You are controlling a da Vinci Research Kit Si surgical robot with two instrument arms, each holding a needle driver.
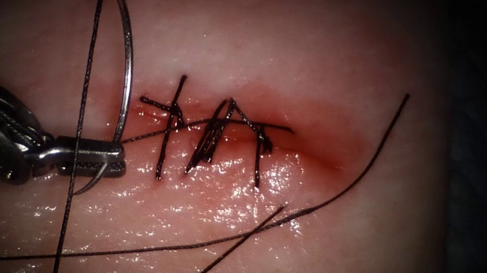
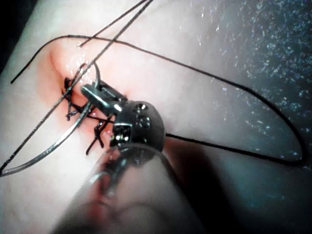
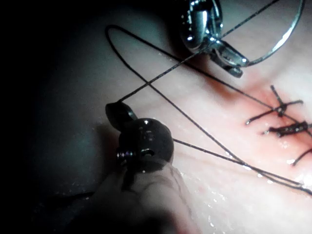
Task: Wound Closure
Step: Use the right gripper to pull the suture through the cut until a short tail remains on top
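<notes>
Glistening tissue [image 1: 278, 243] bears a stitched cut [image 1: 217, 135]. The left tool [image 1: 94, 157] reaches in level from the left, jaws clamped on the needle [image 1: 128, 69] near its point, clear of tissue left of the cut. Thread [image 1: 78, 127] hangs from the needle's tail. The right tool [image 3: 119, 113] grips thread.

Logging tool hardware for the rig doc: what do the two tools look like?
Left tool: polished silver metal, slim serrated jaws, hinged wrist links behind, rounded metal clevis with small pin holes. Right tool: dark, rounded metal wrist with a pin hole, on a thin shaft.
</notes>
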